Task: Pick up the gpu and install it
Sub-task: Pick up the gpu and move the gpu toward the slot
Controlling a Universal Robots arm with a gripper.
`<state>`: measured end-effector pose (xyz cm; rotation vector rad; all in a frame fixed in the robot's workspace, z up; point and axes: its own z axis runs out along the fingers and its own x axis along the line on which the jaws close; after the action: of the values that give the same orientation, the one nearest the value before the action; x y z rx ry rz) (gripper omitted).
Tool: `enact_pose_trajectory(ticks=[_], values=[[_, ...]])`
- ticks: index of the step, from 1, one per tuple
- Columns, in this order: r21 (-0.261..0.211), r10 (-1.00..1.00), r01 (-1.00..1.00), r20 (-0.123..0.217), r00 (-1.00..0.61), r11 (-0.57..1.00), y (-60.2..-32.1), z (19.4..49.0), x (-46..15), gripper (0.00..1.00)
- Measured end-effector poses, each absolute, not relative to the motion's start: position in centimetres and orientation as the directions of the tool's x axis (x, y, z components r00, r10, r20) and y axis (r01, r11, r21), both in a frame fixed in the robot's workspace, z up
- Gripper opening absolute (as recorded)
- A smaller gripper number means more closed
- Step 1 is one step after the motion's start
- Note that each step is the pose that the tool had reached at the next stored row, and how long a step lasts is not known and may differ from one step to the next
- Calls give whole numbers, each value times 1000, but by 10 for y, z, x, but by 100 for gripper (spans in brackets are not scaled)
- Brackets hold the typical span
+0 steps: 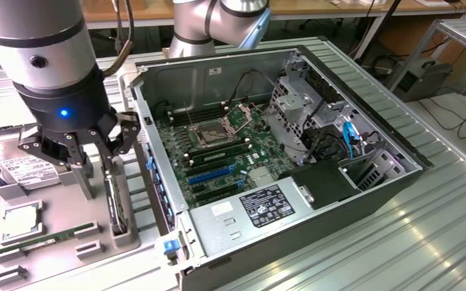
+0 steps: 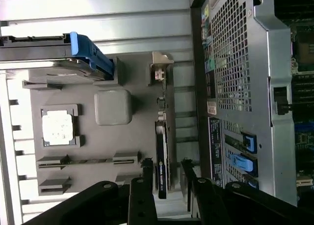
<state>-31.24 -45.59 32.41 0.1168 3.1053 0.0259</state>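
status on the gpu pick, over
tool open, one finger each side of gpu. gpu on edge in tray slot, not yet gripped. case close beside, nothing between tool and gpu.

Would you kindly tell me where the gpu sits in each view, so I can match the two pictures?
Exterior view: the gpu stands on edge in the grey tray, at the exterior view's left, beside the computer case.
Wrist view: the gpu stands between the fingers of the open gripper, beside the case.
Shared landmark: the square silver processor in the tray.
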Motion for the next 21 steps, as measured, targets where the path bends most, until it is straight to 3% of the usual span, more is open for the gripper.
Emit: enact_pose_trajectory(ticks=[3,12,21], values=[[18,75,75,-33,-997,997,-456,284,-312,36],[19,75,75,-35,-997,997,-456,279,-312,36],[21,75,74,-60,-995,997,-456,270,-315,36]])
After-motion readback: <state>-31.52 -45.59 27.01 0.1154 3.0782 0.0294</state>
